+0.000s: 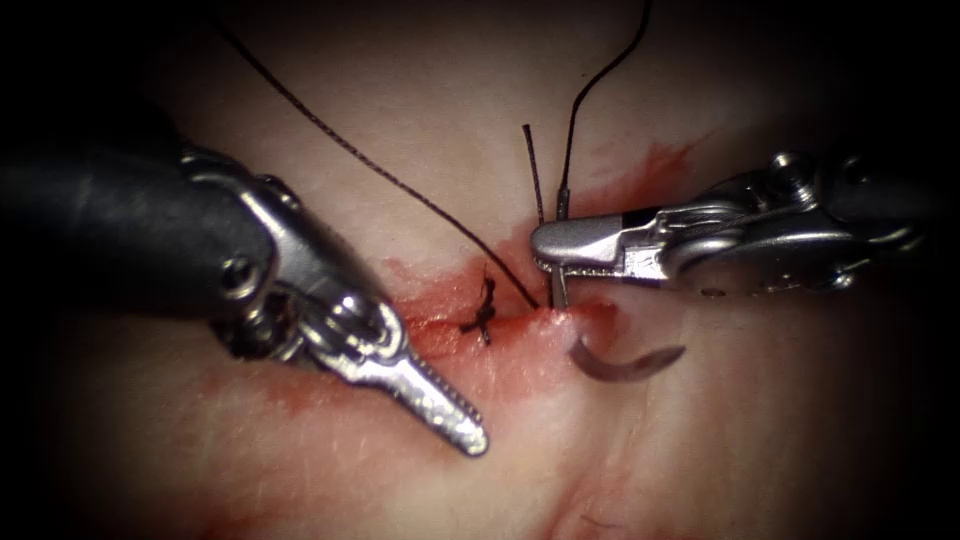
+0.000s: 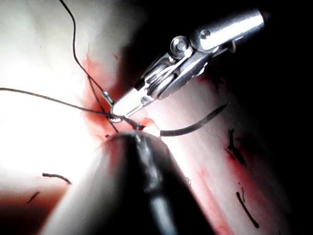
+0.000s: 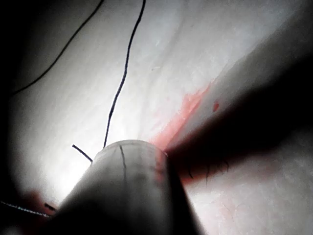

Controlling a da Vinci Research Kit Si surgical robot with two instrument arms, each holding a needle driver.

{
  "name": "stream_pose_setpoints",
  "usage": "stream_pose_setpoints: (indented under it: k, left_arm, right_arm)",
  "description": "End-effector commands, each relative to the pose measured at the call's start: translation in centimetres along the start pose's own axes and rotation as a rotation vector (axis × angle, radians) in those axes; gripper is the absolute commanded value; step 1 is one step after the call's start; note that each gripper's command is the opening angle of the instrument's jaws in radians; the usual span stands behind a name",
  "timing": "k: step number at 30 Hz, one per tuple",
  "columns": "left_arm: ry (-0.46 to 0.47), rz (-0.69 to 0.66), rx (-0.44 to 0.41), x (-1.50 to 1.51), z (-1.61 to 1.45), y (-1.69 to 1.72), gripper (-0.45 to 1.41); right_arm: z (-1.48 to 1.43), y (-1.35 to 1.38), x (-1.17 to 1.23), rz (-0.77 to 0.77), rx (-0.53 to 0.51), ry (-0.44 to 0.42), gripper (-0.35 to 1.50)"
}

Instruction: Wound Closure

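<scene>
Needle first: we see the dark curved steel needle (image 1: 625, 365) with part of its curve lying exposed just right of the cut (image 1: 440, 322), below the right tool; whether its other end sits in the pale pork-belly tissue (image 1: 700, 450) we cannot tell. Right arm's silver needle driver (image 1: 550, 245) has its jaws closed, gripping the needle near its thread end just above the cut's right end. Thin dark thread (image 1: 350, 150) runs from there to far left, another strand goes far up. Left arm's silver needle driver (image 1: 455, 415) hovers near-left of the cut, jaws together, holding nothing. Small dark knot (image 1: 485, 312) sits on the cut, red fluid (image 1: 520, 350) smeared around it
</scene>
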State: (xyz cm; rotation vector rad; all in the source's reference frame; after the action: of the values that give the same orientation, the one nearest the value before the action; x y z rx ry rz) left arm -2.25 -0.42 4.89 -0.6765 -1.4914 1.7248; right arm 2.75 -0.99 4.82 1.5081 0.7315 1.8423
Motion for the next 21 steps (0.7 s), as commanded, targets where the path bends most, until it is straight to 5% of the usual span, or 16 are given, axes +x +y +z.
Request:
stream_pose_setpoints:
  k: [1,7,11,14,21]
  left_arm:
    - [0.090,0.080,0.027,0.09,-0.05,-0.01,0.32]
    - [0.218,0.397,0.153,0.05,-0.19,-0.02,0.32]
    - [0.246,0.800,0.297,0.05,-0.07,0.02,0.19]
    - [0.223,1.043,0.383,0.13,0.03,0.04,0.44]
    - [0.189,1.289,0.447,0.19,0.26,0.10,0.61]
  right_arm:
    - [0.11,0.00,0.04,-0.009,0.001,-0.001,-0.35]
    - [0.11,-0.01,0.05,-0.008,0.003,0.012,-0.35]
    - [0.12,-0.01,0.05,-0.008,0.003,0.013,-0.35]
    - [0.13,0.00,0.05,-0.008,0.004,0.017,-0.35]
    - [0.14,0.01,0.03,-0.009,0.004,0.021,-0.35]
